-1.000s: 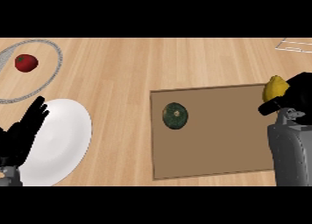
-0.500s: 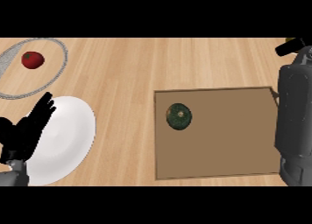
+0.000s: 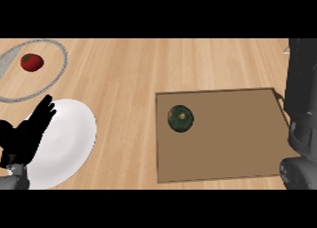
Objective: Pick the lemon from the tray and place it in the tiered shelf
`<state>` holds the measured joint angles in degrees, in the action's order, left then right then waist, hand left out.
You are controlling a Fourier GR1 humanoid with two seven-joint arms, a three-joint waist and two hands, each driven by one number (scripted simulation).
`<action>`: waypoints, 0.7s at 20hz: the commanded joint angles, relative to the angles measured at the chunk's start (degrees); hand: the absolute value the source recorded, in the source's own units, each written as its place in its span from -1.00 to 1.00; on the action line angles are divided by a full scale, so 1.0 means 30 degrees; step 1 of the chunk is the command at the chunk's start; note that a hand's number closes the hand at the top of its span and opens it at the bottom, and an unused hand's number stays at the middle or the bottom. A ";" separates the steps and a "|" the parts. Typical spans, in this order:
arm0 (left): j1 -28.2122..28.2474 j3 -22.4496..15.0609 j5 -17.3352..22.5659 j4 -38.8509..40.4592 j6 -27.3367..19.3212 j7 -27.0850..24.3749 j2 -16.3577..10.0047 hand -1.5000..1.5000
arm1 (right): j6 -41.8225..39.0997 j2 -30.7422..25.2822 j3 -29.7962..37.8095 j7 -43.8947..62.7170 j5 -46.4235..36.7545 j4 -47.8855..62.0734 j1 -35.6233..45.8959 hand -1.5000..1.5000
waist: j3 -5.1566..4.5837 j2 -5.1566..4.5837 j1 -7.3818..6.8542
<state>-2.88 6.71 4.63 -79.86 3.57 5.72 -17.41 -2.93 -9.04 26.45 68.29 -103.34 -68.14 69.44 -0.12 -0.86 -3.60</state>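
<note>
Tray [image 3: 240, 147] on the tabletop [image 3: 154, 67] carries a dark green fruit [image 3: 180, 118]; the lemon is hidden, so I cannot tell where it is. My left robot hand [image 3: 23, 138] rests open, fingers up, over the white plate [image 3: 69, 133]. My right forearm [image 3: 309, 102] runs up the right edge, and my right robot hand is out of view.

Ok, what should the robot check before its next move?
1. Lemon in sight: cannot tell, it shows nowhere.
2. Right hand's hold: cannot tell, only the right forearm shows, running past the top edge.
3. Shelf reached: cannot tell, it is not clearly in view.
4. Lemon off the tray: ok, only a green fruit lies there.
5. Left hand out of the way: ok, open at lower left over the plate.
</note>
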 commanded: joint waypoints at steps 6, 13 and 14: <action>-0.0163 0.0437 0.0199 -0.0171 0.0195 0.0325 -0.0418 0.00 | -0.1117 -0.2598 0.1612 0.3063 -0.3570 0.4952 0.3715 1.00 | 0.0001 0.0021 0.0340; 0.0281 0.0555 0.0357 -0.0192 0.0131 0.0388 -0.0110 0.00 | -0.2082 -0.4024 0.3021 0.2303 -0.4619 0.6808 0.5539 1.00 | 0.0013 0.0125 0.0601; -0.0340 0.0329 0.0119 -0.0638 -0.0107 0.0985 -0.0155 0.00 | -0.1485 -0.4354 0.3411 0.2394 -0.4641 0.7798 0.6008 1.00 | 0.0021 0.0011 0.0389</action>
<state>-2.44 7.45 4.71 -81.23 3.13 7.05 -17.38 -5.72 -19.08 34.29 66.69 -116.38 -49.96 83.93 -0.09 -0.65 -2.43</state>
